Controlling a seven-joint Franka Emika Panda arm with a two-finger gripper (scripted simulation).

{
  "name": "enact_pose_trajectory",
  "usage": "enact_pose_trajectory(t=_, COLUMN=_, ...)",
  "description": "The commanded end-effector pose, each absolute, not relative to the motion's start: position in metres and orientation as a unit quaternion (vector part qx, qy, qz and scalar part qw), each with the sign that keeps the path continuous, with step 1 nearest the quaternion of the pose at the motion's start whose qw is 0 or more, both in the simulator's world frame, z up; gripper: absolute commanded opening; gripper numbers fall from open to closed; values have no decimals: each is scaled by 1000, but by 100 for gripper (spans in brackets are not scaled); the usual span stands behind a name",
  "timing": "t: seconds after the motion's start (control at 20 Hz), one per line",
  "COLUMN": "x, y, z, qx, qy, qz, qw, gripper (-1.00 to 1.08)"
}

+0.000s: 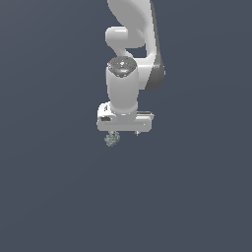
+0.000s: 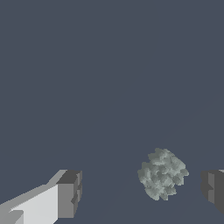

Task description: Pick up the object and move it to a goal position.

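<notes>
Two fingers (image 2: pixel 68 194) of the pincer (image 2: pixel 142 192) show up in the wrist view, spread wide apart with nothing held between them, so it's plainly open. One finger is a grey pad on a white body, the other only peeks in at the picture's edge as a dark grey block.

Sitting in the gap is the object (image 2: pixel 162 173), a little lumpy ball, mottled grey-green with whitish bits. It's not centred: it lies much closer to the finger at the edge than to the white-bodied one, and neither pad touches it, you can see bare surface on both sides.

From the exterior view, the pincer (image 1: pixel 125 132) hangs pointing straight down, a wide white bar with short fingertips poking out underneath. The object (image 1: pixel 111 139) sits right under the end of that bar on the exterior view's left, just beside the fingertip there. It's tiny next to the white hand. Can't really tell from this angle whether the tips have reached the object's level or are a bit above it.

Above that, the white arm (image 1: pixel 129 44) rises out of the top of the picture, with a round dark cap (image 1: pixel 122 66) with small coloured dots on the wrist joint.

Everything sits over a plain dark blue-grey floor (image 1: pixel 49 197), no edges or corners visible anywhere, so nothing to place the ball against.
</notes>
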State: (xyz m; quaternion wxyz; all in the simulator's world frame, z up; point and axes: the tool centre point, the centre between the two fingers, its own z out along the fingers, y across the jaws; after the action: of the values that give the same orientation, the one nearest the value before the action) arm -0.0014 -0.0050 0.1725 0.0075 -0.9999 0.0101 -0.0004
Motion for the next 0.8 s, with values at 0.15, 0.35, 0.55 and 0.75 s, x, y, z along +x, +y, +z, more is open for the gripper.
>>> enact_pose_trajectory(t=0.15, x=-2, y=-6, z=173, qx=-1000, qy=12, qz=0, qw=8, gripper=100)
enact_pose_trajectory(t=0.35, x=-3, y=-8, z=171, qx=-1000, qy=22, qz=0, qw=8, gripper=100)
enact_pose_trajectory(t=0.55, x=-7, y=-12, z=164, qx=-999, qy=45, qz=0, qw=8, gripper=100)
enact_pose_trajectory(t=0.75, x=-14, y=-20, z=153, qx=-997, qy=83, qz=1, qw=8, gripper=100)
